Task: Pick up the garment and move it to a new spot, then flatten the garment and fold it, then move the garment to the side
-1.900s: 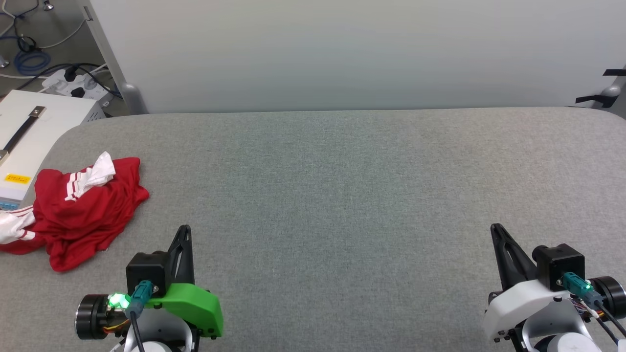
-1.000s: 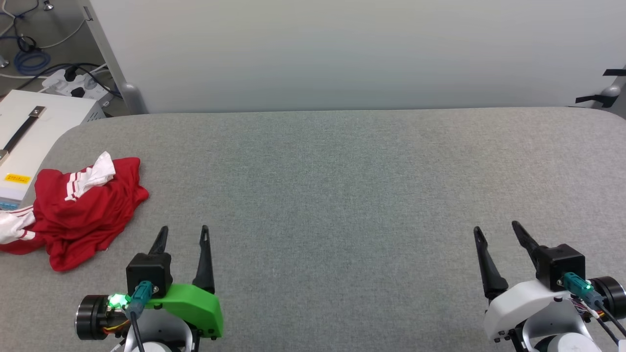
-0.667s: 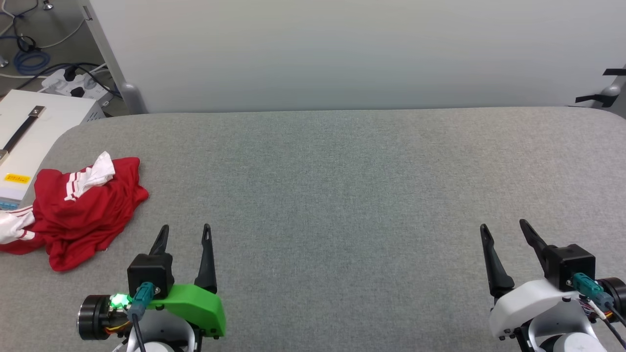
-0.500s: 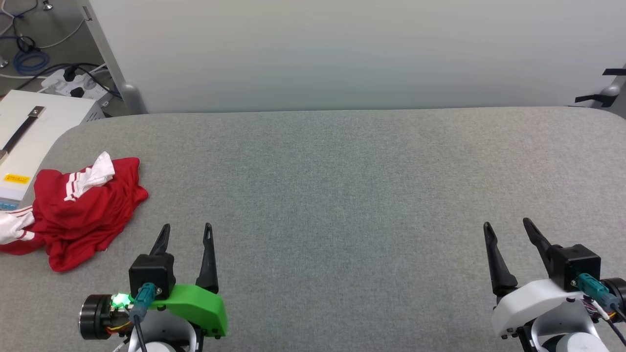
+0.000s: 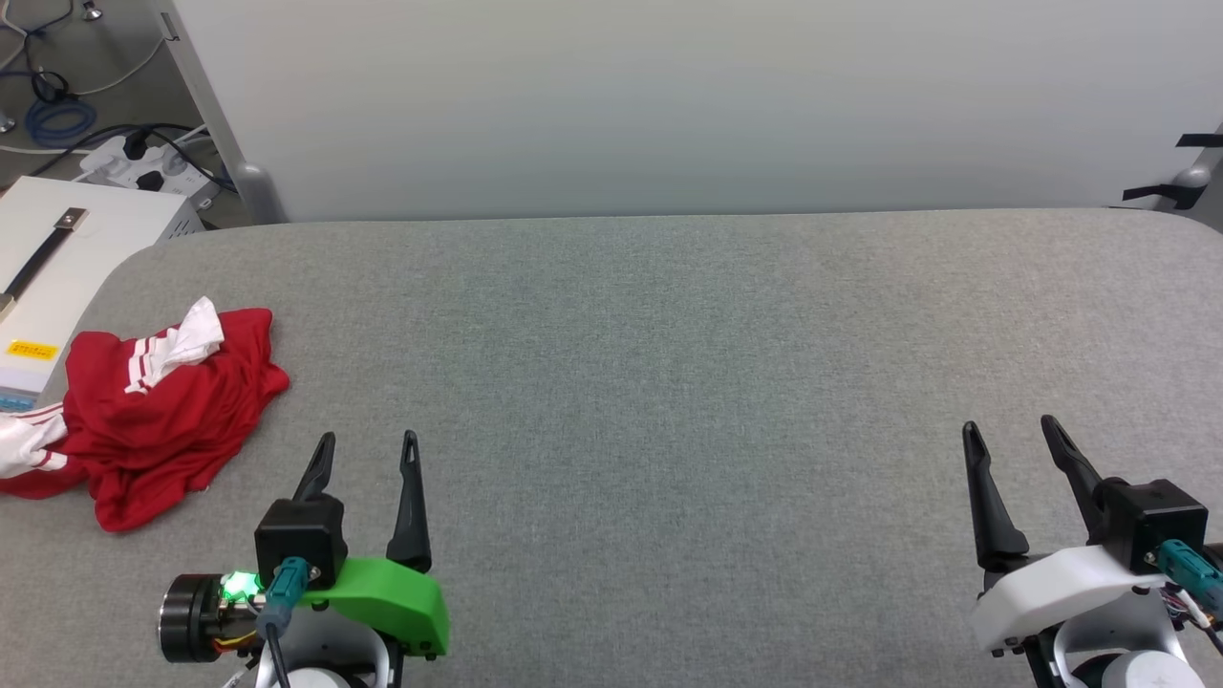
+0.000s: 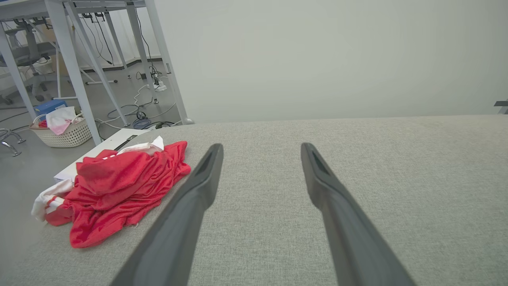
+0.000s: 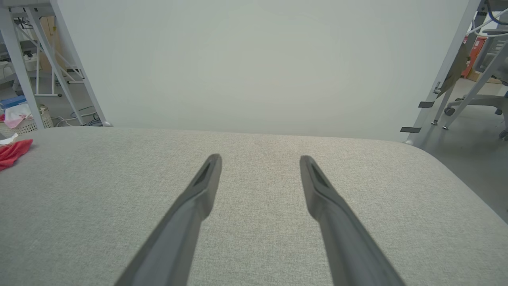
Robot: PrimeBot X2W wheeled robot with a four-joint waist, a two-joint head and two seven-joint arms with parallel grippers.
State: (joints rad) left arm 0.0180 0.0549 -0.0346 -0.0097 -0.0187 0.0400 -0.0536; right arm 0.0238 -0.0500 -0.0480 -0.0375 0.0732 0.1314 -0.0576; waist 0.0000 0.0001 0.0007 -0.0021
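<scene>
The garment (image 5: 153, 411) is a crumpled red shirt with white striped sleeves, heaped at the left edge of the grey padded table (image 5: 669, 363). One white sleeve hangs over that edge. My left gripper (image 5: 368, 440) hovers open near the front, a short way right of the heap and apart from it. The left wrist view has the garment (image 6: 115, 186) to the left of the spread fingers (image 6: 206, 174). My right gripper (image 5: 1011, 428) stands open at the front right with nothing between its fingers. A red corner of the garment (image 7: 14, 153) shows at the far left of the right wrist view.
A white box (image 5: 67, 258) with a dark strap stands beside the table's left edge, behind the garment. Cables and a power strip (image 5: 143, 162) lie on the floor past it. A pale wall panel (image 5: 669, 105) closes the far side. A laundry basket (image 6: 65, 131) sits on the floor.
Both grippers went from shut to open. Since then the right gripper has drifted right and a little forward, and the left gripper has edged forward. The garment has not moved.
</scene>
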